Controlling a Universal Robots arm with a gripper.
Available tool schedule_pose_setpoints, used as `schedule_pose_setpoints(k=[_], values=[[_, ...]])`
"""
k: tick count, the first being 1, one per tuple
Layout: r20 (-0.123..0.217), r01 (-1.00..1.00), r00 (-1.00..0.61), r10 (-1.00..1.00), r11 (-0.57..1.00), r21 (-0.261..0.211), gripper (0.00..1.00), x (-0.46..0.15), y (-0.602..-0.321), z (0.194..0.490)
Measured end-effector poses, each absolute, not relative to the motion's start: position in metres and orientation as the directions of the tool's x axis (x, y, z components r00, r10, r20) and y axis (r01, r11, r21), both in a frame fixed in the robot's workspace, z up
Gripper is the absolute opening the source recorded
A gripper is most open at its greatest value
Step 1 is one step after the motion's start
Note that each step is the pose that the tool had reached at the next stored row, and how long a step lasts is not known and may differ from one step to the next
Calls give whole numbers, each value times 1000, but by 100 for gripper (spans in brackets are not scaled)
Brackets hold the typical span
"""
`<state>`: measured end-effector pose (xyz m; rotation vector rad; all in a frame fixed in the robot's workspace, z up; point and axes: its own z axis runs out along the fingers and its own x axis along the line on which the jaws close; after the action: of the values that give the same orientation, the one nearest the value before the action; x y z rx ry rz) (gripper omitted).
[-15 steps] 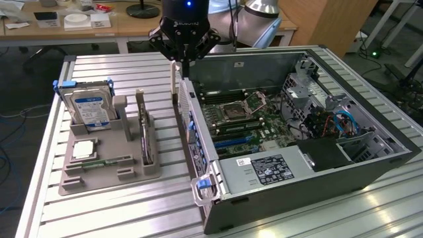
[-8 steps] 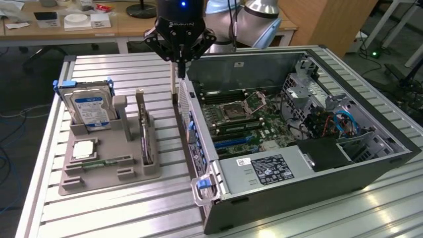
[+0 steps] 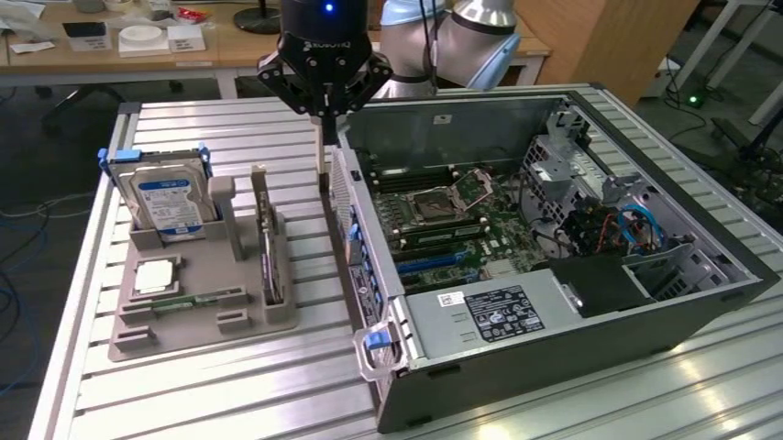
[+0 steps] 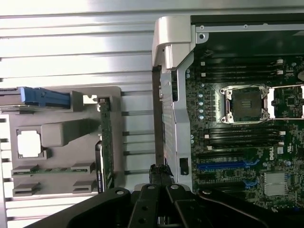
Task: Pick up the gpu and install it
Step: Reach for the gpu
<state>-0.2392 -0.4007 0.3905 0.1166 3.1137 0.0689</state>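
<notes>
Tool (image 3: 323, 119) is noted clenched shut, hung over the table (image 3: 208, 394) between the grey holder (image 3: 226, 270) and the open computer case (image 3: 551, 353). The gpu (image 3: 270, 257) is seen standing on edge in the holder, apart from the tool.

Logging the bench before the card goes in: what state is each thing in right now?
gripper: shut, holding nothing, close beside the case's edge.
gpu: standing on edge in the holder, not picked up.
hard drive: upright in the holder.
computer case: lying on its side, open, motherboard exposed.
</notes>
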Motion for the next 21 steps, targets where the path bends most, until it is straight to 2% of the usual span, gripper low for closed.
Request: schedule_pose_setpoints(k=[21], values=[[-23,74,-997,75,996,45,11,-256,-401,390]])
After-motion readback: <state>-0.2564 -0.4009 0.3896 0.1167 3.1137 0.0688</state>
